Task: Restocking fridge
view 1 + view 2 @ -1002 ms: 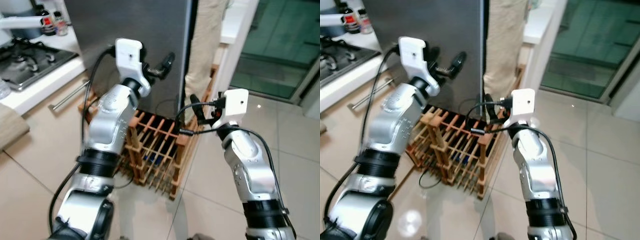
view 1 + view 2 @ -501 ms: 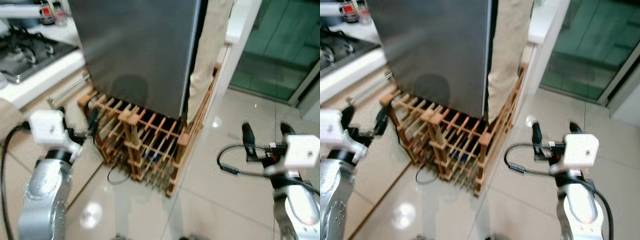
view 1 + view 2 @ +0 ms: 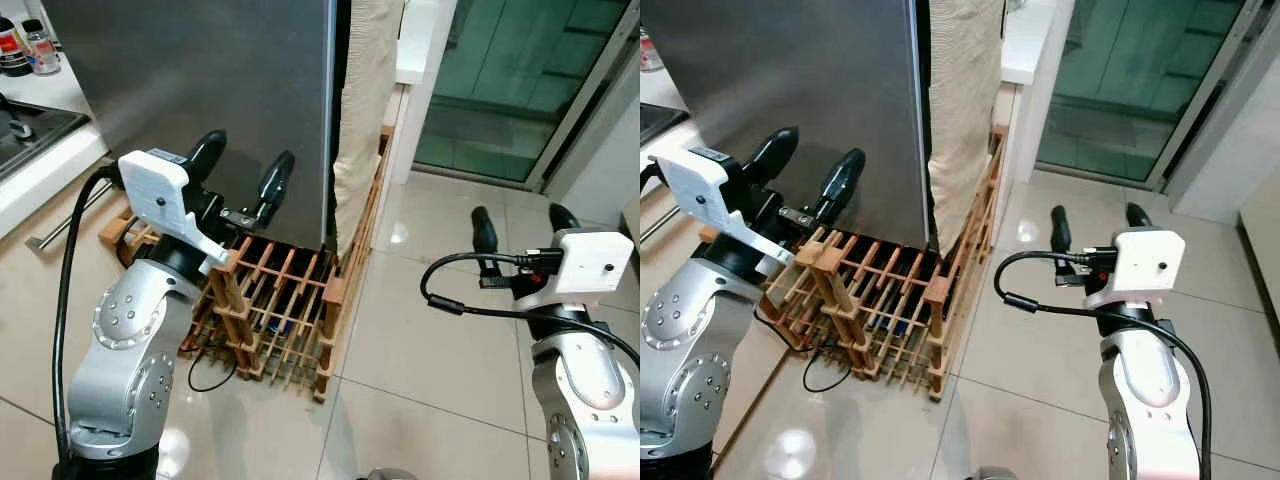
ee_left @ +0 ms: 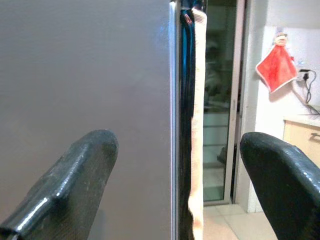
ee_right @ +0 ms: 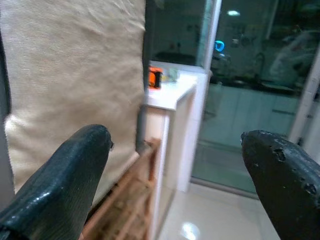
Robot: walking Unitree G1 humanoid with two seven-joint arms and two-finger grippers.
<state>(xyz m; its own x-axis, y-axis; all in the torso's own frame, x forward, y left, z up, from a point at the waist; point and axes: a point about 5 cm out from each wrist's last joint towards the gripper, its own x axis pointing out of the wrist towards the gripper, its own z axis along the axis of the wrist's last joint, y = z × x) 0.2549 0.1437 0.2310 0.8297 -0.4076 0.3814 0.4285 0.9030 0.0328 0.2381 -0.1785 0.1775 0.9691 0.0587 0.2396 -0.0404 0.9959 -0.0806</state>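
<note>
Both end effectors, left (image 3: pixel 240 168) and right (image 3: pixel 516 228), spread wide, empty, before one grey fridge (image 3: pixel 200 90).

Wooden rack (image 3: pixel 280 310) against fridge door (image 3: pixel 210 90)

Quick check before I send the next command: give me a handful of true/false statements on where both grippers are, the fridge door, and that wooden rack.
1. The left gripper is open, raised in front of the grey fridge door. True.
2. The right gripper is clamped on a bottle. False: it is open and empty, out over the tiled floor.
3. The wooden rack stands on the floor at the foot of the fridge. True.
4. The fridge door is swung wide open. False: its grey front faces the robot, with a beige cloth hanging beside its edge.
5. The left gripper's fingers grip the cloth. False: they hold nothing.
</note>
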